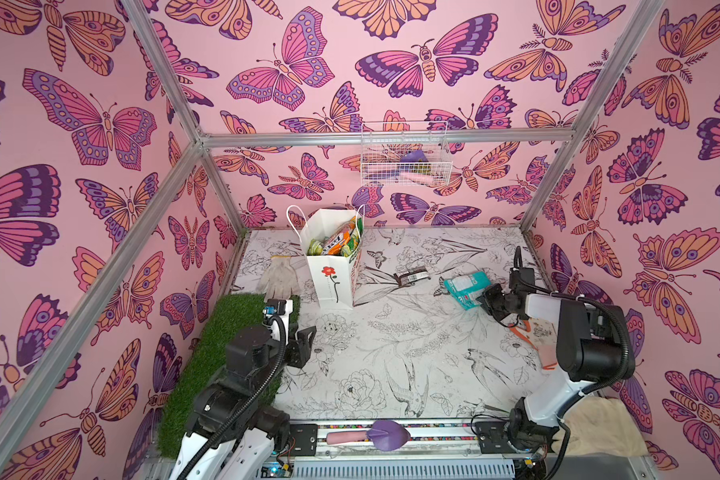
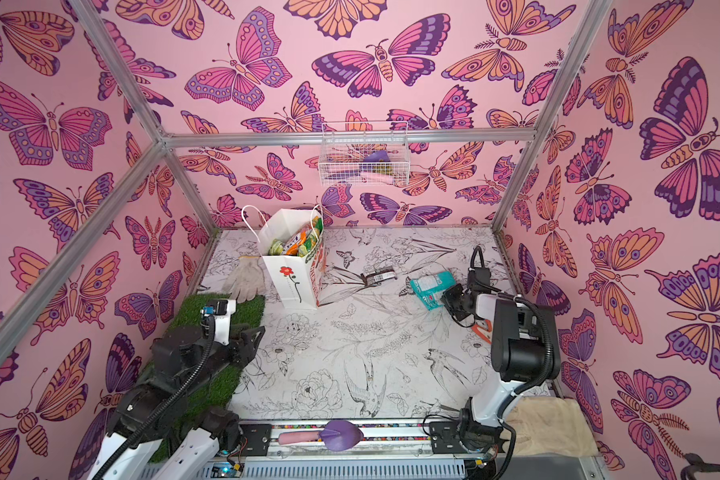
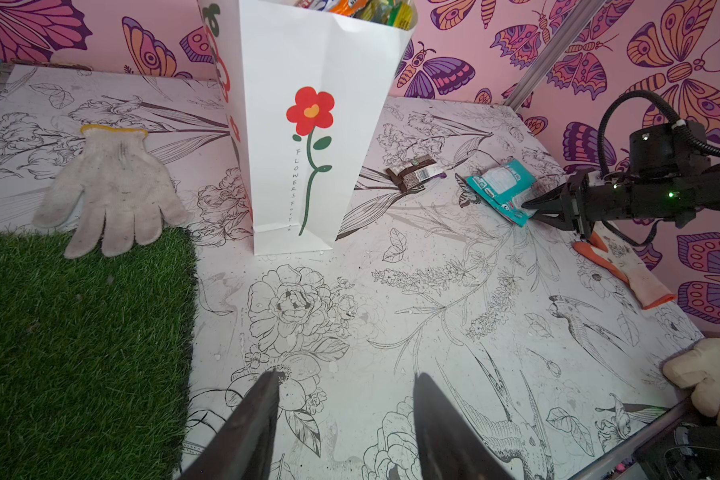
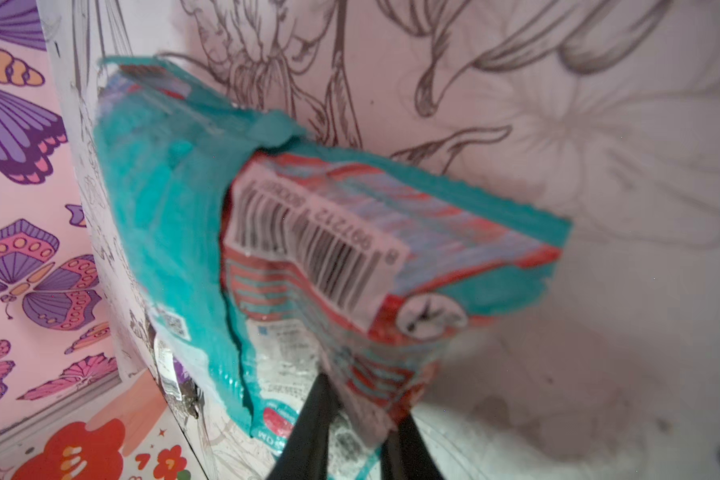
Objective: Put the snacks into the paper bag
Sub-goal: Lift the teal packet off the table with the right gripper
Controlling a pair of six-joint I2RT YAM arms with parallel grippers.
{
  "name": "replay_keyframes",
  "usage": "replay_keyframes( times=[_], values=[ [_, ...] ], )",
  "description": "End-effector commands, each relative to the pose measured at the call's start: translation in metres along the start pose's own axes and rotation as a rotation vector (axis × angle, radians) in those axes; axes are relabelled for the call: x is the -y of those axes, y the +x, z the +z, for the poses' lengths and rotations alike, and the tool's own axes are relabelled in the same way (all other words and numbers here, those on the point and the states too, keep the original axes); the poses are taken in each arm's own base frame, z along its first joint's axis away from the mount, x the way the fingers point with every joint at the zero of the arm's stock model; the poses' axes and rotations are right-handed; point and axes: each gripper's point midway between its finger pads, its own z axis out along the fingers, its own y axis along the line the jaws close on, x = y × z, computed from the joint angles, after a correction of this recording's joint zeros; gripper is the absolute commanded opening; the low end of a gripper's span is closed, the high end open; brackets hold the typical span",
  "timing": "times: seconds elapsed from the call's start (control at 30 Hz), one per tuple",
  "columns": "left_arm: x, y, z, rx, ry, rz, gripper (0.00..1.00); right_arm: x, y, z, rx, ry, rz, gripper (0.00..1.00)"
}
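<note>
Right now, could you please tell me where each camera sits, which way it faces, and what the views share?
Top view: high in front, looking down over the table; left gripper and right gripper show.
Top view: same heading; paper bag back left, teal packet right.
Left wrist: low, facing the paper bag; the open left gripper shows.
Right wrist: close on the teal packet, right gripper pinching it.
Shared: all show the teal packet.

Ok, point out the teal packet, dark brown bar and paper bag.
teal packet [image 1: 466, 290]: in a top view, middle of its face.
dark brown bar [image 3: 412, 175]: left wrist view, middle of wrapper.
paper bag [image 1: 344, 286]: in a top view, white front wall.
</note>
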Motion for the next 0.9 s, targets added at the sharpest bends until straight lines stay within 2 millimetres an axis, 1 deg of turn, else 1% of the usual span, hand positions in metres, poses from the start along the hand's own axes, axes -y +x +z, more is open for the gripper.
replay_keyframes(
  times=[0.0, 0.07, 0.1, 0.27, 0.37, 0.63, 0.7, 0.87],
  values=[
    [-0.003, 0.006, 0.003, -0.021, -0.017, -0.003, 0.54, 0.033, 0.013, 0.013, -0.034, 0.089, 0.051, 0.07],
    [-0.004, 0.006, 0.003, -0.022, -0.018, -0.003, 0.54, 0.033, 0.013, 0.012, -0.033, 0.084, 0.055, 0.01],
    [-0.004, 0.006, 0.003, -0.021, -0.018, -0.003, 0.54, 0.032, 0.013, 0.01, -0.03, 0.08, 0.052, 0.0],
    [-0.004, 0.006, 0.003, -0.02, -0.02, -0.003, 0.54, 0.031, 0.013, -0.002, 0.004, 0.063, 0.033, 0.0],
    [-0.004, 0.006, 0.004, -0.022, -0.018, -0.003, 0.54, 0.026, 0.013, -0.01, 0.018, 0.053, 0.01, 0.0],
    [-0.004, 0.006, 0.004, -0.023, -0.02, -0.003, 0.54, 0.004, 0.014, -0.031, 0.037, 0.01, -0.082, 0.0],
    [-0.004, 0.005, 0.003, -0.021, -0.019, -0.004, 0.54, -0.005, 0.013, -0.041, 0.062, -0.005, -0.114, 0.0],
    [-0.004, 0.006, 0.003, -0.021, -0.018, -0.003, 0.54, -0.02, 0.014, -0.06, 0.114, -0.014, -0.182, 0.0]
  ],
)
